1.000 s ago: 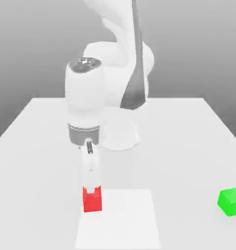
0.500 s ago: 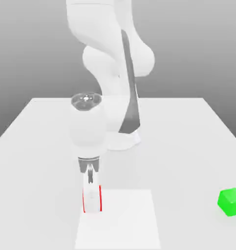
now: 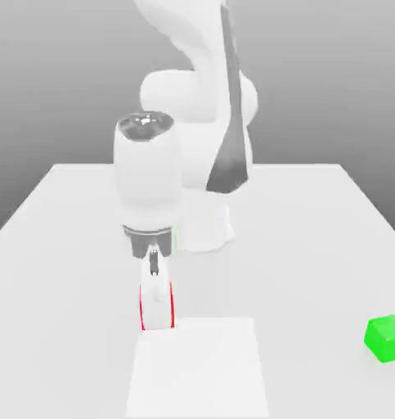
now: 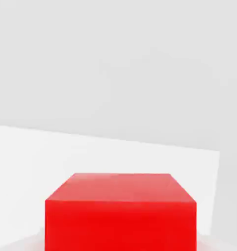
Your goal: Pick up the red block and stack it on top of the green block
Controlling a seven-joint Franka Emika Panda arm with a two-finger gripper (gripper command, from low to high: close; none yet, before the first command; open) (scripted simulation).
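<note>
clamped between the closed fingers of the gripper [image 3: 157, 315], the red block [image 3: 141, 311], seen in the exterior view as thin red edges on either side of the white fingers. held just above the table [image 3: 61, 245], at the far corner of a paler square patch [image 3: 200, 368] toward the exterior view's left. pointing straight down, the hand, with the white arm [image 3: 147, 176] rising behind it. in the hand view, the red block [image 4: 120, 218] close up, its top face and one side showing. resting well apart on the table at the exterior view's right edge, the green block [image 3: 386, 337].
</note>
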